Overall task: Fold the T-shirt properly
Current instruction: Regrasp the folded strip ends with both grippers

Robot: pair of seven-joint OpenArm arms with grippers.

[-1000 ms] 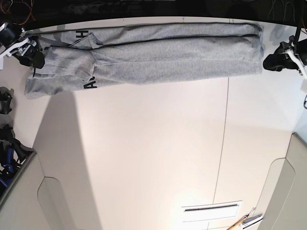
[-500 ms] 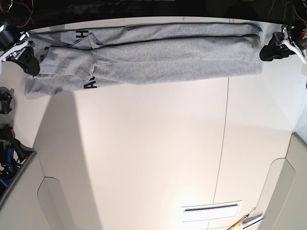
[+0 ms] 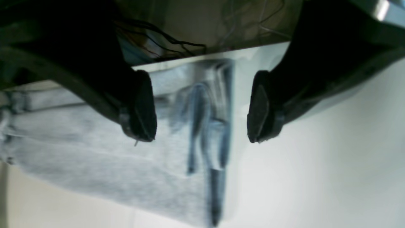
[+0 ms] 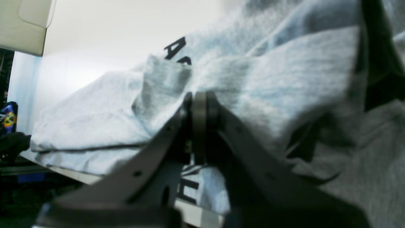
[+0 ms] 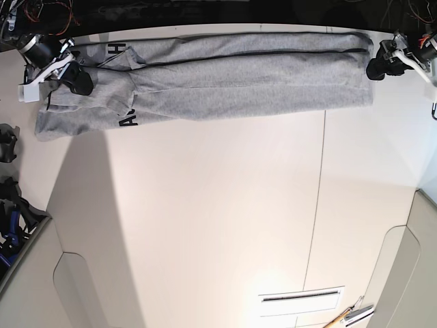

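Observation:
The grey T-shirt [image 5: 239, 78] lies as a long narrow band along the far edge of the white table [image 5: 205, 219], with black lettering [image 5: 128, 119] near its left end. My right gripper [image 5: 74, 78] sits over that left end. In the right wrist view it [image 4: 199, 104] is shut above the T-shirt [image 4: 284, 63], beside the lettering [image 4: 177, 50]. My left gripper [image 5: 377, 67] hovers at the band's right end. In the left wrist view it [image 3: 201, 107] is open, and the T-shirt's layered edge [image 3: 95, 152] lies beneath the gap, untouched.
Black gear [image 5: 8, 145] and a dark bin [image 5: 13, 219] line the left side. Grey panels stand at the near left [image 5: 27, 287] and near right [image 5: 410, 273]. A white slotted piece [image 5: 300, 298] and small tools [image 5: 351, 314] lie near the front. Cables [image 3: 177, 38] hang behind the far edge.
My right gripper has moved inward over the shirt's left end. My left gripper has shifted toward the far edge at the right end. The shirt has barely moved.

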